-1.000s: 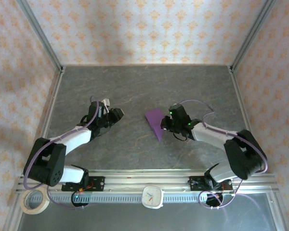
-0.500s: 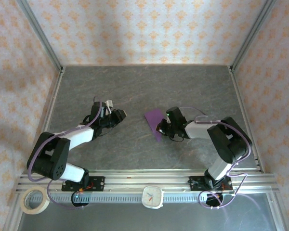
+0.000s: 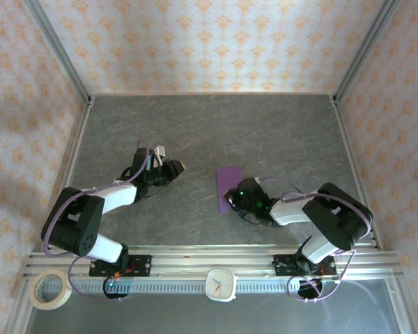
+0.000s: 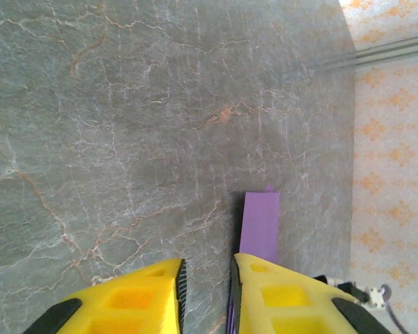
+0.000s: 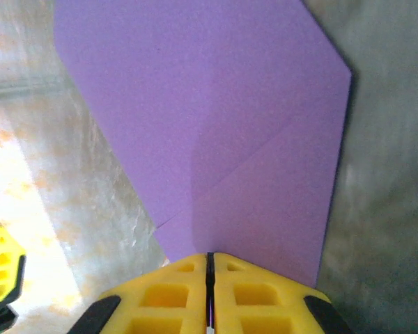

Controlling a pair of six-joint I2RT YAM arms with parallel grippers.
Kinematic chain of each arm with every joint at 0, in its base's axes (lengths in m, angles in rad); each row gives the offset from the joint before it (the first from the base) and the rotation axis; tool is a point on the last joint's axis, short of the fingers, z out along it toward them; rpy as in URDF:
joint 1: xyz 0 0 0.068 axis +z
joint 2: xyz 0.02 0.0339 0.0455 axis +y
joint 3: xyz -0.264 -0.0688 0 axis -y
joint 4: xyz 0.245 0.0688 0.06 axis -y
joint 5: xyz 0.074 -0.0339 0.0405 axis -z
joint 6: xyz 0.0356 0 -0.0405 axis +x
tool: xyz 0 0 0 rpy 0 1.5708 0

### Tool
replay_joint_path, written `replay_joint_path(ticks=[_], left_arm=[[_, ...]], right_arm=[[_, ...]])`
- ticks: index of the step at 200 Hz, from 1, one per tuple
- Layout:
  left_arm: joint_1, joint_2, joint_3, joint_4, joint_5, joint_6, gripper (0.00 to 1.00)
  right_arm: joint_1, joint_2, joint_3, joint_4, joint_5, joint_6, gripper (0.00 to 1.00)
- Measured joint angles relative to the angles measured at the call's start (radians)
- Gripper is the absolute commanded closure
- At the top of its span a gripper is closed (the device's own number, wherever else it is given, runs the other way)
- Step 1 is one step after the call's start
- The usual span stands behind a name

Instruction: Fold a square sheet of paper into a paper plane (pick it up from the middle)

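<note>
The purple sheet of paper lies folded on the grey table right of centre, a narrow strip from above. In the right wrist view it shows layered flaps with a diagonal crease. My right gripper sits at its near end, and its yellow fingers are shut on the paper's edge. My left gripper is held above the table well to the left of the paper. Its fingers stand slightly apart with bare table between them. The paper shows beyond its right finger.
A roll of tape and a white clock sit by the front rail. Metal frame posts and patterned walls close in the table on three sides. A yellow fingertip of the left gripper shows beside the paper.
My right gripper has swung nearer and leftward, turning the paper from a slanted triangle into an upright narrow strip. The left gripper has shifted slightly right.
</note>
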Motion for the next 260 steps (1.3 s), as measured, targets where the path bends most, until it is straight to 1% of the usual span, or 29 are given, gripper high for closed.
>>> replay_joint_path(ticks=[20,46,59,72,88,104,124,148,182,208,260], left_arm=[[0.000,0.000,0.000,0.002,0.016,0.000,0.78],[-0.013,0.000,0.000,0.002,0.022,0.000,0.82],[-0.029,0.000,0.000,0.002,0.024,0.001,0.84],[-0.055,0.004,0.004,0.001,0.025,0.003,0.87],[-0.096,0.034,0.035,0.000,0.032,0.008,0.88],[-0.140,0.082,0.089,-0.003,0.045,0.014,0.90],[-0.196,0.146,0.164,-0.006,0.053,0.027,0.91],[-0.245,0.228,0.238,-0.007,0.071,0.035,0.92],[-0.290,0.346,0.334,-0.038,0.088,0.055,0.94],[-0.306,0.409,0.403,-0.096,0.080,0.080,0.95],[-0.307,0.477,0.414,-0.142,0.041,0.107,0.98]], right_arm=[[0.065,0.000,-0.008,0.043,0.073,0.091,0.88],[0.081,-0.033,0.020,0.047,0.134,0.114,0.82],[0.076,-0.070,0.050,0.021,0.162,0.095,0.80],[0.058,-0.108,0.067,0.000,0.172,0.061,0.73],[-0.003,-0.159,0.058,-0.016,0.170,0.012,0.67],[-0.097,-0.201,0.026,-0.038,0.148,-0.043,0.62],[-0.212,-0.230,-0.024,-0.077,0.105,-0.109,0.60],[-0.284,-0.231,-0.035,-0.137,0.023,-0.198,0.60],[-0.293,-0.189,0.022,-0.215,-0.087,-0.319,0.60],[-0.293,-0.174,0.037,-0.223,-0.127,-0.360,0.60],[-0.293,-0.150,0.057,-0.274,-0.189,-0.418,0.61]])
